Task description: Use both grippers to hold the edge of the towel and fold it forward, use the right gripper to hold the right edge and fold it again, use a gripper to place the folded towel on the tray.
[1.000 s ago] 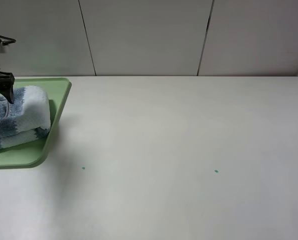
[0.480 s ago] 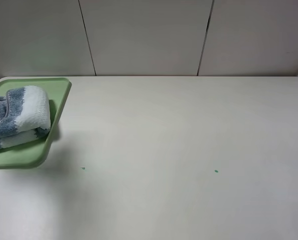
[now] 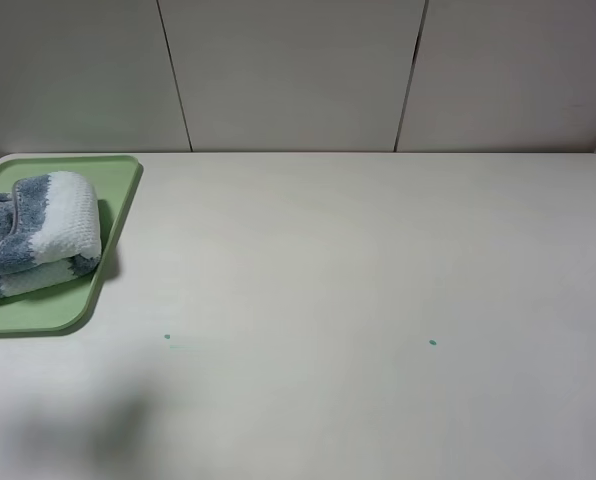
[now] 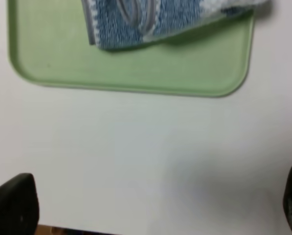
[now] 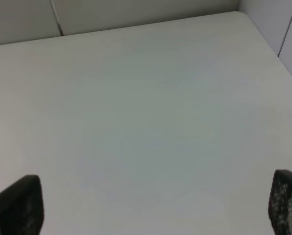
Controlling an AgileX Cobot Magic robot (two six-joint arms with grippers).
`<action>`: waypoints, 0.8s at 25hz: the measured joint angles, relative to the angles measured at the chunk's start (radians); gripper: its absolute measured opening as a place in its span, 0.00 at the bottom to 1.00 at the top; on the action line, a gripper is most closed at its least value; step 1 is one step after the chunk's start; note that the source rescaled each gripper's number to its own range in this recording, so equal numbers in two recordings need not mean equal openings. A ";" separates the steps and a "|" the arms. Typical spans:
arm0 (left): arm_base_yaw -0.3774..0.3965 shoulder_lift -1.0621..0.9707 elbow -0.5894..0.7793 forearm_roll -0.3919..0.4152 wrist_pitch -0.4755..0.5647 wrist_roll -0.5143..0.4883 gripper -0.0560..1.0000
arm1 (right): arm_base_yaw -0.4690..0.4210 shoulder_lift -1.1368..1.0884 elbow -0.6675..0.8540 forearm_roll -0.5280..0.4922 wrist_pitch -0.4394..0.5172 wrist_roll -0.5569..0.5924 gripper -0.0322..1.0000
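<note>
Pale, matte desk under grey-white wall panels split by two dark seams, marked only by two tiny teal dots. Far left in the high view: flat pale green plastic tray with rounded corners and a low raised rim, partly cut off by the picture's edge. Folded on it, the towel, soft and waffle-textured, in thick layers with a rounded fold, blue-grey and white stripes, thin grey binding curling along the left. No arm anywhere in the high view, only a faint blurred shadow low on the left. From the left wrist: same tray whole along one long rim, smooth and slightly glossy, towel lying inside with its weave and looped grey binding clearer, though blurred. Left pincer released, dark fingers wide apart above bare desk, well apart from the tray. From the right wrist: only desk, a rounded corner and wall; right pincer likewise spread wide, grasping nothing, mesh-patterned fingers at the picture's edges.
</note>
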 joint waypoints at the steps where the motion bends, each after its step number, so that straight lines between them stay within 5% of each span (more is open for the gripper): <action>1: 0.000 -0.059 0.020 0.000 0.012 0.000 1.00 | 0.000 0.000 0.000 0.000 0.000 0.000 1.00; 20: 0.000 -0.912 0.187 -0.037 0.036 0.049 1.00 | 0.000 0.000 0.000 0.000 0.000 0.000 1.00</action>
